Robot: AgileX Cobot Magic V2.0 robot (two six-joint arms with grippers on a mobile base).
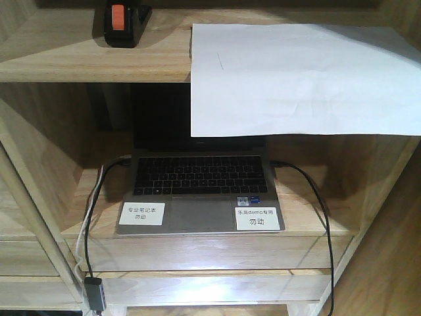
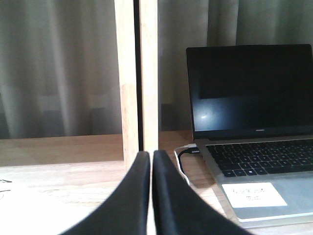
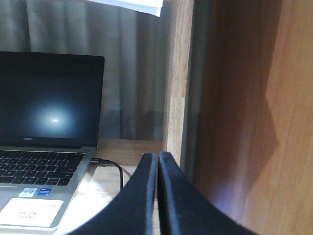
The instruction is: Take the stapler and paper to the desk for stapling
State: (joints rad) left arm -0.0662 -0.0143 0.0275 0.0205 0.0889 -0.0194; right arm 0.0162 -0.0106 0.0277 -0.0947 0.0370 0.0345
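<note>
exterior front-facing view: stapler (image 1: 125, 25), small, black, orange patch toward camera, sits at far left on the upper light-wood shelf (image 1: 79, 59). paper (image 1: 296, 79), flat white rectangular sheet, lies on the same shelf to the right, well apart, its front part overhanging the edge and covering the top of the open grey laptop (image 1: 200, 191) one level down. left gripper (image 2: 149, 196) and right gripper (image 3: 157, 196): curved black fingers pressed together, nothing held.
</note>
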